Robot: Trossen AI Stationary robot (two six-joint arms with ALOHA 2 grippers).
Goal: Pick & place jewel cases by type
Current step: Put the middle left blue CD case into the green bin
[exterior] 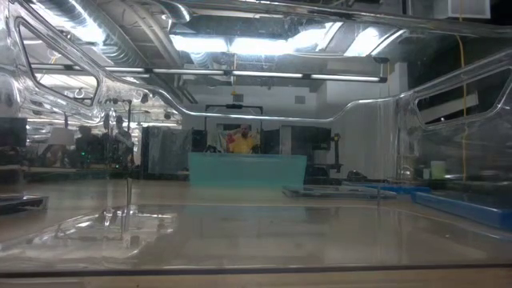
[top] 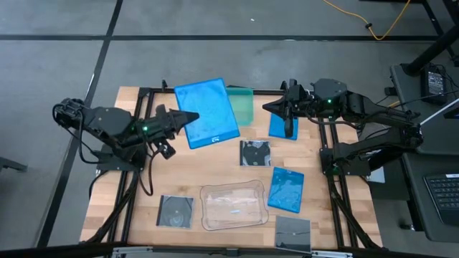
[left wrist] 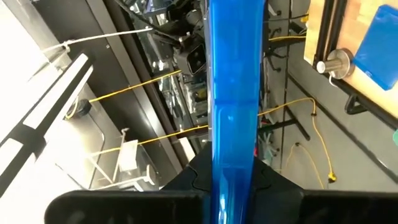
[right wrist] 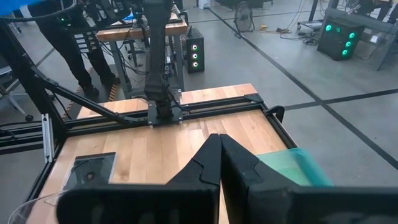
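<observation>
High view: straight down over whole light wooden table [top: 215, 179]. Low view: table height, behind clear rounded plastic tray [exterior: 120, 224], facing room. Wrist views look along fingers; right wrist shares that table with high

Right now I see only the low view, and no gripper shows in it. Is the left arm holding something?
Observer: Yes. The left gripper is shut on a big blue jewel case and holds it above the far left part of the table.
Operator: Thank you. And the right gripper, does it carry a case too?
Observer: No. The right gripper is shut and empty. It hangs at the far side, close to the teal tray, with a smaller blue case lying just below it on the table.
</observation>
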